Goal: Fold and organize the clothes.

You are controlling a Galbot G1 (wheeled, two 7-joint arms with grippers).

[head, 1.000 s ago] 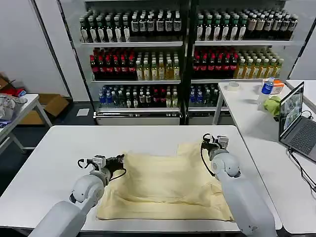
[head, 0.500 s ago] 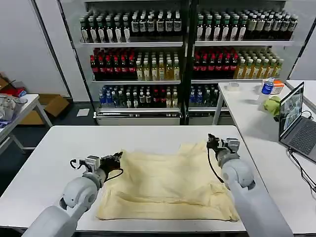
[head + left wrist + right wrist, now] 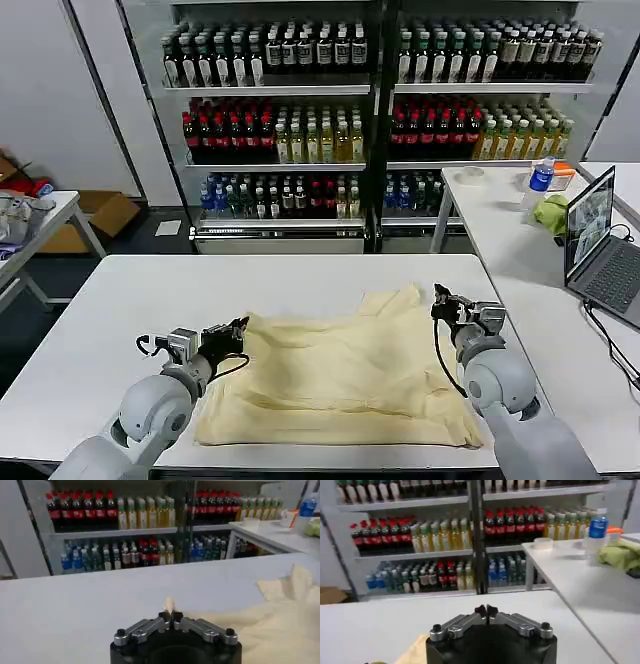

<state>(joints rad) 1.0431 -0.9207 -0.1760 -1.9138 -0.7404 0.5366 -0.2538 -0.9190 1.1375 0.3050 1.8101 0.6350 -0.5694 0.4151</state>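
1 gripper pinches 1 T-shirt (image 3: 340, 370).

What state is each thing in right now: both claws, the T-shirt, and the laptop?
Left claw: shut on the T-shirt's corner, low over the white table.
Right claw: open, at the T-shirt's far right corner; not gripping the cloth.
T-shirt: lying on the table, partly folded, wrinkled.
Laptop: open, on the side table.
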